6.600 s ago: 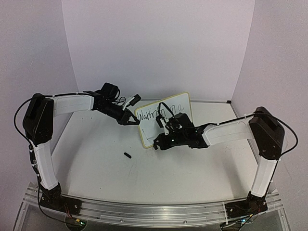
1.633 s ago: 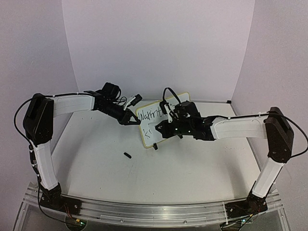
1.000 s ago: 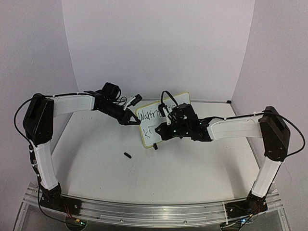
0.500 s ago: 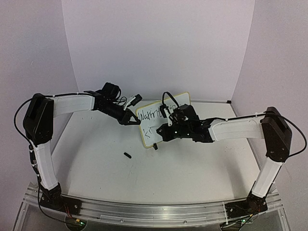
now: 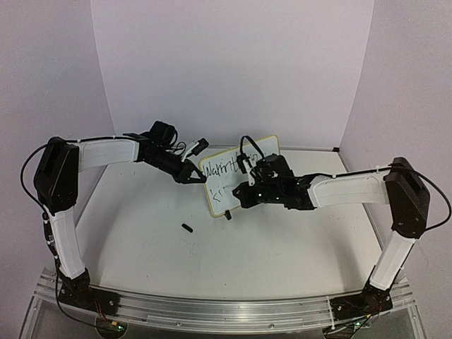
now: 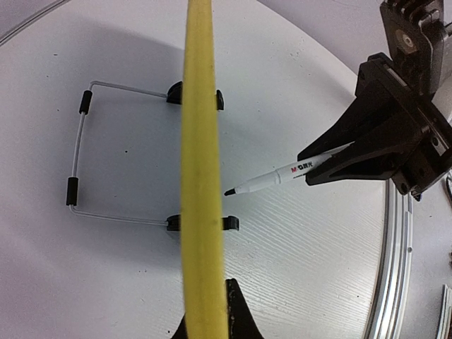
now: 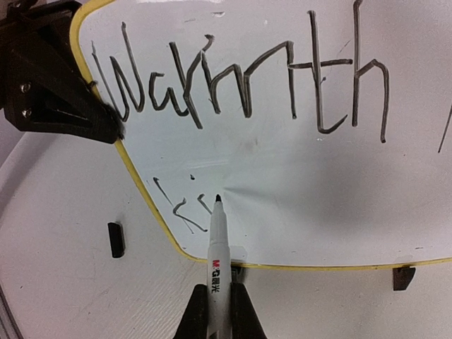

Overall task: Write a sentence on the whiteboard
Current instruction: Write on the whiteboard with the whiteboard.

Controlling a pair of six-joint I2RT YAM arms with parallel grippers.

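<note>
Presently upright on the bench [image 5: 282, 244], toward the back and about midway between the two arms: the whiteboard [image 5: 220, 183], writing face turned toward the right arm. Propped from behind by a wire stand [image 6: 76, 155] and set on two black clip feet [image 6: 201, 224], all resting on the bench. Clamped at its left edge by the left end effector [image 5: 189, 175], fingers pinched shut over the yellow rim [image 6: 201, 162]; seen from the right wrist as a black block at the board's upper left corner. Clenched in the right end effector [image 7: 219, 311]: a white marker [image 7: 217, 258] with a black tip, pointing at the lower left part of the board. Tip right at the surface, just to the right of the second-line strokes; touching or a hair off, impossible to tell. Written so far of the sentence [image 7: 240, 85]: "Warmth" along the top line, anything beyond it cut off at the frame edge or hidden behind the arm, and below it only a few first strokes, roughly a "K" and an "i". Lying on the bench in front of the board's lower left corner, touching nothing: a small black piece [image 5: 186, 227].
</note>
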